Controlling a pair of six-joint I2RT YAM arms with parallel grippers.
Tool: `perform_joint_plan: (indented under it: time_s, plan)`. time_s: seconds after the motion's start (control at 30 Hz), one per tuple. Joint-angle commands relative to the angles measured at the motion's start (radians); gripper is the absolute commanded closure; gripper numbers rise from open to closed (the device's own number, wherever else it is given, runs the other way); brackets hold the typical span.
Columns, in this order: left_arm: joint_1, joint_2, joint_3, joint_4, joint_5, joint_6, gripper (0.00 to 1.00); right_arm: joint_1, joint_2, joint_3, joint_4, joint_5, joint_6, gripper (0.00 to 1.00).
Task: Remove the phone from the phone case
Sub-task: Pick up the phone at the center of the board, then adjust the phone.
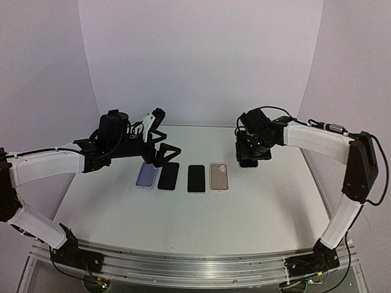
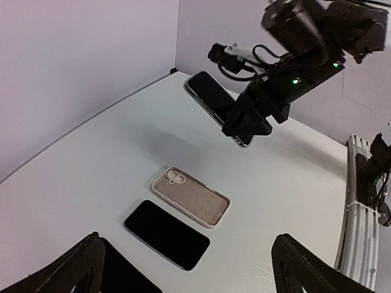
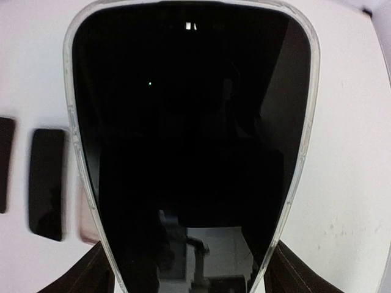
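A black phone in a clear phone case (image 3: 189, 122) fills the right wrist view. My right gripper (image 3: 192, 268) is shut on it, one finger against each long edge of the case. In the left wrist view this cased phone (image 2: 211, 94) hangs tilted above the table at the far end, in the right gripper (image 2: 247, 119). From above, the right gripper (image 1: 247, 157) is at the back right. My left gripper (image 1: 160, 152) stands open over the left end of a row of phones and cases, nothing between its fingers (image 2: 305, 265).
A row lies mid-table: a lilac case (image 1: 146, 176), a black phone (image 1: 168, 176), a second black phone (image 1: 196, 178) and an empty beige case (image 1: 219, 176). The beige case (image 2: 190, 196) and a black phone (image 2: 167, 234) lie just ahead of my left gripper.
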Motion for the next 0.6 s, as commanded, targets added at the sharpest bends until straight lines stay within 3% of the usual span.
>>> perform_joint_plan:
  time_s: [0.0,0.13,0.23,0.57]
  plan:
    - [0.0,0.029,0.057,0.129,0.095,-0.274,0.03,0.162,-0.13,-0.02,0.395,0.027,-0.125,0.7]
    - [0.0,0.052,0.082,0.212,0.068,-0.391,0.0,0.242,-0.14,-0.016,0.569,-0.017,-0.138,0.71]
    - [0.0,0.057,0.104,0.242,0.027,-0.398,0.0,0.286,-0.138,0.011,0.622,-0.035,-0.162,0.72]
    - [0.0,0.065,0.13,0.298,-0.047,-0.387,0.02,0.402,-0.104,0.09,0.637,-0.015,-0.259,0.73]
